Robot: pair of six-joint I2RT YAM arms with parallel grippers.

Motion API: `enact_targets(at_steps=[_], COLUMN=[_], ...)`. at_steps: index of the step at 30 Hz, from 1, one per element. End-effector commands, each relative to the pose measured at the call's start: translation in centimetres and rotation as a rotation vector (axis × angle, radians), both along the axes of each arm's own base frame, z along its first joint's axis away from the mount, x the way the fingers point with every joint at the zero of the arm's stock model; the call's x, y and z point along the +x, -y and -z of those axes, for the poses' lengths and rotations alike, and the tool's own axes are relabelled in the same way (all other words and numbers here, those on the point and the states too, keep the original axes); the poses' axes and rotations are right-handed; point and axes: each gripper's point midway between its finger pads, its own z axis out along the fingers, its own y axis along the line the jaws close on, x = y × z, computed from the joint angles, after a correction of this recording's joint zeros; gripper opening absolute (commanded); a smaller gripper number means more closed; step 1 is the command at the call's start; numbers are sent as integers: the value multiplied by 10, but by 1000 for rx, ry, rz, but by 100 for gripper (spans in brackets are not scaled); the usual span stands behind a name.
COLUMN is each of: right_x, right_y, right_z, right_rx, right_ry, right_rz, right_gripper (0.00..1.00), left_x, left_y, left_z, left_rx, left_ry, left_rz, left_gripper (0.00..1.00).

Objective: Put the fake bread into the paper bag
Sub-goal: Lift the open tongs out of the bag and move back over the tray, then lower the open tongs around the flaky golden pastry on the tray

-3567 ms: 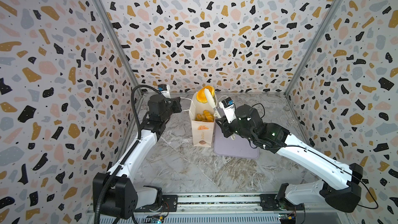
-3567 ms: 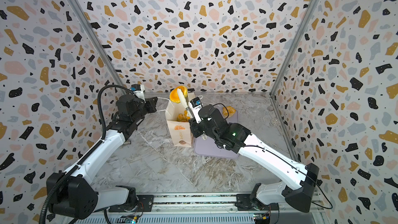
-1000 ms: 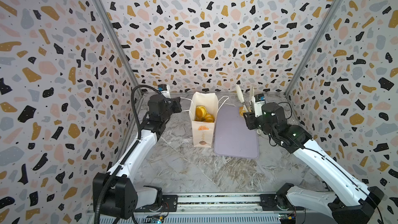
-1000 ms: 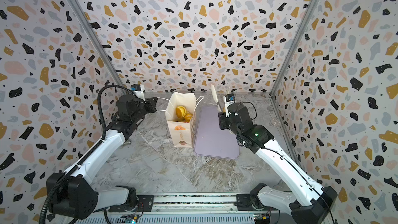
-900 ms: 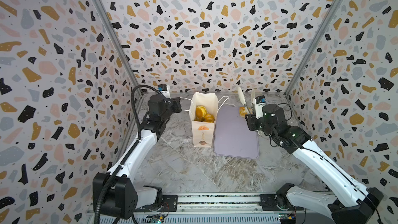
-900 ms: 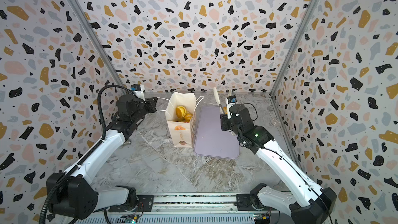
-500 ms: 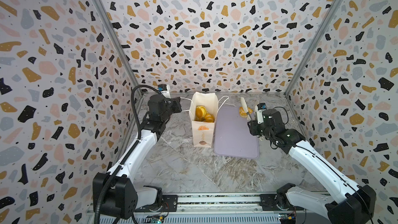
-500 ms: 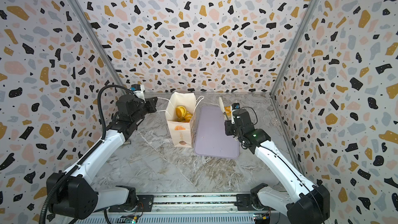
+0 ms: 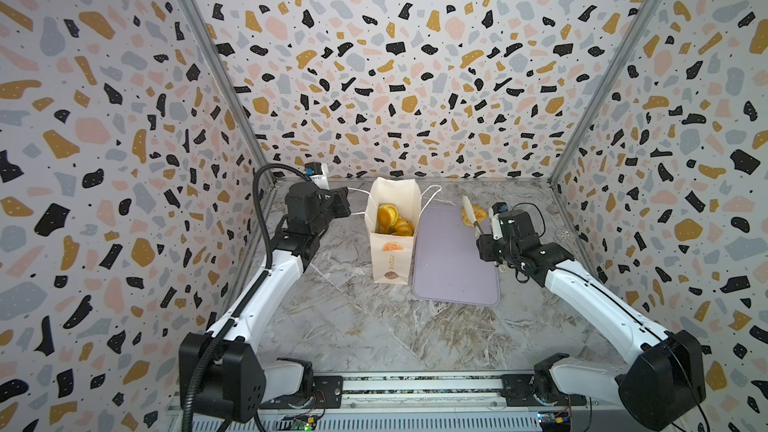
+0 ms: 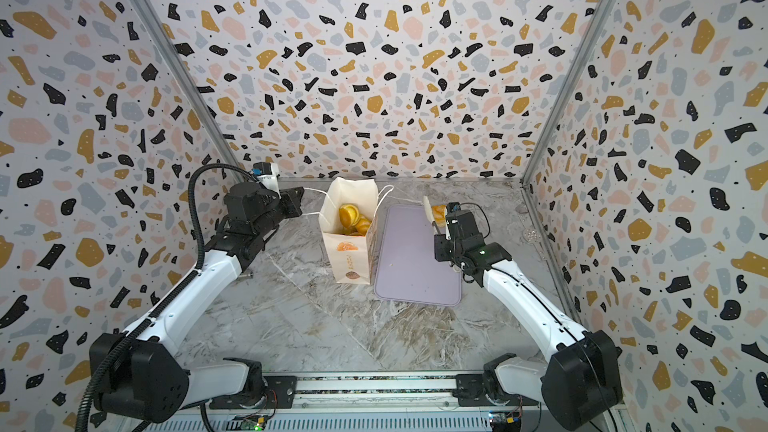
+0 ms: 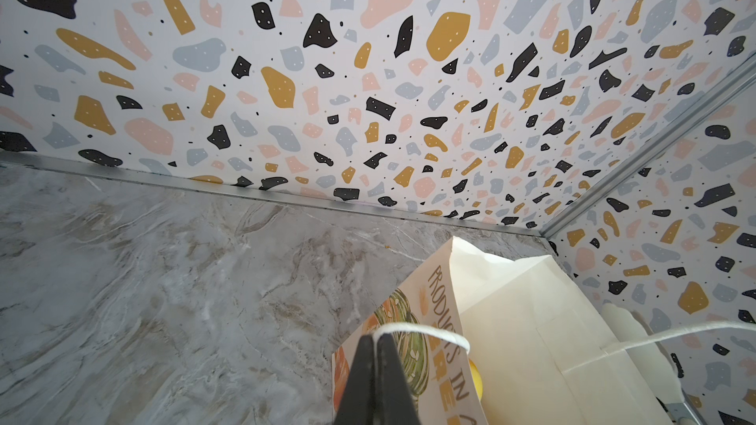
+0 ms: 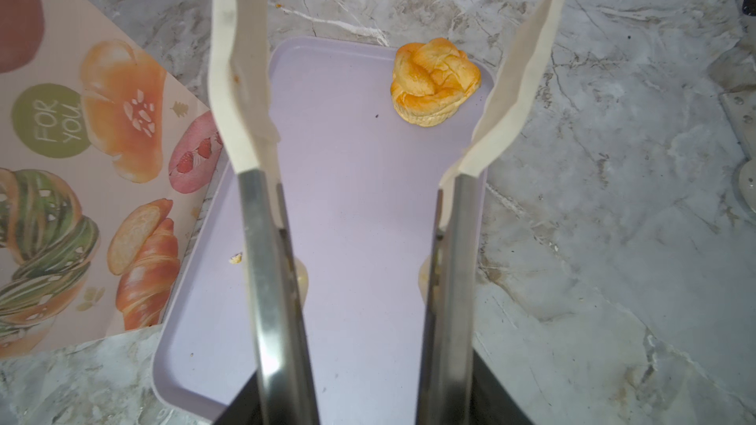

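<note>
paper bag (image 11: 511, 345) cut off by frame edge, breads inside (image 9: 392, 220) partly hidden

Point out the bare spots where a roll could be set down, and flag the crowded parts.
Free: most of the lilac tray, and the marble tabletop in front of it. Crowded: the tray's far corner, where the last bun sits, and the paper bag against the tray's edge, its string handle pinched by the left gripper.

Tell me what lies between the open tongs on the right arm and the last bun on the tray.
Nothing: in the right wrist view only bare lilac tray separates the right gripper from the bun.
</note>
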Motion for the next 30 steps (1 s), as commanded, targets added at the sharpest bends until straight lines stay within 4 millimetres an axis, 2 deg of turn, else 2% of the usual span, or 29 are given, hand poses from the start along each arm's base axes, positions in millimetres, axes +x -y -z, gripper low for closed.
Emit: enact_targets(at_steps=[1,11,22,30], right_x=[13,34,57,74], right_y=[4,9,24,19], right_z=[-4,24,64,77], right_rx=[-16,-69,-134,-151], right_ry=[42,-26,-130,-161], right_rz=[10,24,32,10], right_gripper=[55,55,56,56], left_x=[-4,-5,-5,-5], left_y=[6,5,5,5], left_z=[-16,-19,-18,-19], left_rx=[-11,-9,-9,-9], left_ry=[42,50,49,50], left_rz=[27,23,23,23], left_gripper=[0,0,0,0])
